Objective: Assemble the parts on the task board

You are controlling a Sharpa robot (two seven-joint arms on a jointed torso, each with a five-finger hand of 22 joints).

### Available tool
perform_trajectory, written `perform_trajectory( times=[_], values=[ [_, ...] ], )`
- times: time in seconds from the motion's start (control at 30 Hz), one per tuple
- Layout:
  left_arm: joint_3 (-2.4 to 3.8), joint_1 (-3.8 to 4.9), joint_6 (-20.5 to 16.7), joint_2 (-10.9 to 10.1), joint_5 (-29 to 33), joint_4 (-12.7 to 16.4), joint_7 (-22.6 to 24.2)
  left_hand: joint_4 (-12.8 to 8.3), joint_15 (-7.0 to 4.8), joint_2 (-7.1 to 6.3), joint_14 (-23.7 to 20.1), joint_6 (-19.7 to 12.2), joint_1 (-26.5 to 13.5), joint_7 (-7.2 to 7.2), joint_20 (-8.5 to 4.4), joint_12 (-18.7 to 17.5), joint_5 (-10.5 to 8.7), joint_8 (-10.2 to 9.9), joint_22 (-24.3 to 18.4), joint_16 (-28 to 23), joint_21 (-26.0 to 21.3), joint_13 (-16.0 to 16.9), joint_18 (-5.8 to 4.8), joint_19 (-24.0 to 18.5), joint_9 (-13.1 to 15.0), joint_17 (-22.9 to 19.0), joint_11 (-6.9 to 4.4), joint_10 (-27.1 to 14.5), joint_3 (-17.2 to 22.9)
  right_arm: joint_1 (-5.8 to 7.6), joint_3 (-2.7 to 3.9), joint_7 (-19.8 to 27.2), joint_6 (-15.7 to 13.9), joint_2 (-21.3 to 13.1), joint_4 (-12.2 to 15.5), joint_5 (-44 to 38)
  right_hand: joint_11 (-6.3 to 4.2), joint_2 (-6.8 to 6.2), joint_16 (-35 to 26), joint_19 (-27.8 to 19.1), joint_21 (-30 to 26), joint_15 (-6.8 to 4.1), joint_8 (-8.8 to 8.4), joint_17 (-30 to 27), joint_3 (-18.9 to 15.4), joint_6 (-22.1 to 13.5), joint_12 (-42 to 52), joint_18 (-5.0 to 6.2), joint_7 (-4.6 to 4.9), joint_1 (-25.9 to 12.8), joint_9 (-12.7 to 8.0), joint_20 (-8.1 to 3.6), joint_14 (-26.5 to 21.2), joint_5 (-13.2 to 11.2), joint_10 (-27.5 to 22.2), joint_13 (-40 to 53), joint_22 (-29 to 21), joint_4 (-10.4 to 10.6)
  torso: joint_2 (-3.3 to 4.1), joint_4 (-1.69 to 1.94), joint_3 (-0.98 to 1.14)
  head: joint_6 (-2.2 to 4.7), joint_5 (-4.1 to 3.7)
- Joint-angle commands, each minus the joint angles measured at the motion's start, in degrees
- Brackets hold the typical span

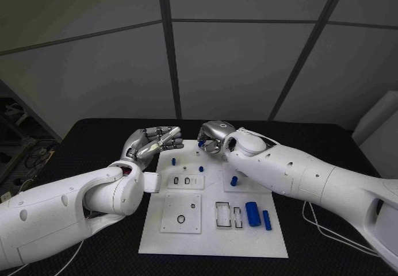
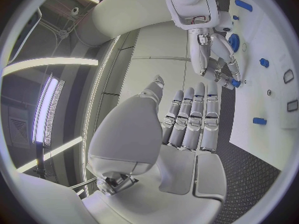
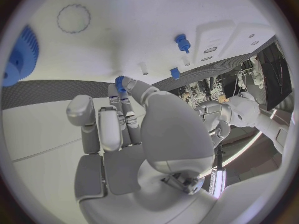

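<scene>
The right hand (image 1: pixel 214 138) pinches a small blue part (image 3: pixel 119 82) above the task board (image 1: pixel 212 244); the left hand (image 1: pixel 152 144) holds nothing, fingers extended.

Grey panelled wall (image 1: pixel 232 57), black table (image 1: pixel 99 129)

blue gear (image 3: pixel 19 57): cut off at circle rim | right hand (image 1: pixel 217 135): fingertips hidden
</scene>
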Motion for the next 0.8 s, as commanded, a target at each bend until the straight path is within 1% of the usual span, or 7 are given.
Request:
perform_trajectory(
  times=[0.03,0.17,0.23,0.4,0.53,0.63,0.8],
  values=[
    [0.06,0.15,0.87,0.07,-0.52,0.06,-0.02,-0.35,0.3,0.44,-0.06,-0.06,-0.27,0.3,-0.07,-0.18,-0.14,-0.24,-0.08,-0.2,-0.33,-0.08,-1.05,0.5,-0.08,-0.05,0.32,-0.21,-0.06,0.1,0.0,0.5,0.72,0.23,-0.23,0.24,0.25,-0.59,-0.65,-1.49,-0.9,0.54,-0.28,-1.32,0.03,-1.48,-0.05,0.03,0.19,-0.43,-0.27,0.05,1.2,-0.55,-1.72,-0.12,-1.56,0.28,-0.01,0.0,-0.01,0.0,0.0],
    [0.06,0.19,1.04,0.11,-0.52,0.12,-0.15,-0.39,0.32,0.48,-0.09,-0.09,-0.35,0.34,-0.06,-0.3,-0.14,-0.34,-0.11,-0.31,-0.35,-0.08,-1.05,0.54,-0.08,-0.07,0.35,-0.27,-0.09,0.12,0.0,0.69,0.41,0.36,-0.31,0.32,0.77,-1.3,-2.84,-5.49,-3.47,1.09,-0.21,-5.88,-0.69,-5.13,0.43,0.95,-0.16,-0.4,-0.44,0.68,-0.85,-1.32,-5.7,-0.04,-6.16,0.31,0.01,-0.04,0.03,-0.03,0.12],
    [0.06,0.2,1.1,0.12,-0.52,0.14,-0.19,-0.4,0.33,0.48,-0.1,-0.1,-0.38,0.34,-0.06,-0.33,-0.14,-0.37,-0.11,-0.35,-0.36,-0.08,-1.06,0.55,-0.08,-0.08,0.36,-0.29,-0.1,0.12,0.0,0.74,-0.03,0.27,-0.14,0.37,1.17,-1.41,-3.81,-7.41,-4.75,1.37,-0.18,-8.02,-1.41,-6.64,0.86,1.35,-0.85,-0.21,-0.4,1.05,-1.92,-1.46,-7.49,0.03,-8.32,0.29,-0.01,-0.1,0.04,-0.03,0.16],
    [0.06,0.22,1.18,-0.06,-0.52,0.15,-0.24,-0.43,0.34,0.49,-0.12,-0.13,-0.41,0.35,-0.05,-0.4,-0.14,-0.43,-0.13,-0.4,-0.38,-0.08,-1.06,0.56,-0.09,-0.08,0.38,-0.33,-0.13,0.12,0.0,0.69,-1.33,-1.28,1.87,0.68,1.34,-1.42,-4.05,-8.19,-5.28,1.45,-0.11,-8.78,-1.99,-6.95,1.34,1.52,-0.92,0.0,-0.31,1.24,-2.34,-1.5,-8.41,0.06,-9.2,0.25,-0.04,-0.15,0.08,-0.01,0.24],
    [0.06,0.22,1.21,-0.37,-0.52,0.1,-0.25,-0.43,0.34,0.49,-0.12,-0.13,-0.41,0.35,-0.05,-0.4,-0.14,-0.43,-0.13,-0.4,-0.38,-0.08,-1.06,0.56,-0.09,-0.08,0.38,-0.33,-0.13,0.13,0.0,0.47,-2.98,-4.4,5.42,1.59,1.16,-1.14,-3.82,-7.99,-5.22,1.31,0.21,-8.67,-2.44,-6.02,2.59,1.53,-0.61,0.22,-0.07,1.24,-2.3,-1.1,-8.09,0.22,-9.01,0.33,-0.11,-0.36,0.12,0.03,0.27],
    [0.05,0.22,1.3,-0.63,-0.52,0.08,-0.24,-0.43,0.34,0.49,-0.12,-0.13,-0.41,0.35,-0.05,-0.4,-0.14,-0.43,-0.13,-0.4,-0.38,-0.08,-1.06,0.56,-0.09,-0.08,0.38,-0.33,-0.13,0.32,0.01,-0.04,-4.35,-7.68,8.83,3.06,0.71,-0.91,-3.24,-6.99,-4.66,0.99,0.55,-7.91,-2.68,-4.68,4.46,1.36,0.05,0.15,0.15,0.91,-1.76,-0.23,-6.45,0.4,-7.98,0.65,-0.21,-0.47,0.16,0.12,0.3],
    [0.04,0.21,1.44,-1.06,-0.52,0.18,-0.35,-0.47,0.36,0.5,-0.13,-0.16,-0.45,0.36,-0.05,-0.48,-0.14,-0.5,-0.15,-0.48,-0.4,-0.08,-1.06,0.58,-0.09,-0.1,0.4,-0.38,-0.15,1.27,0.05,-2.52,-4.07,-14.02,14.71,9.64,-0.94,-1.49,-0.45,-1.67,-1.41,-0.26,0.99,-2.53,-3.64,-2.93,10.09,0.15,0.09,-0.93,0.39,0.05,0.57,0.08,2.21,2.3,-1.69,1.67,-0.54,-1.07,0.44,0.07,0.94]
  ],
)
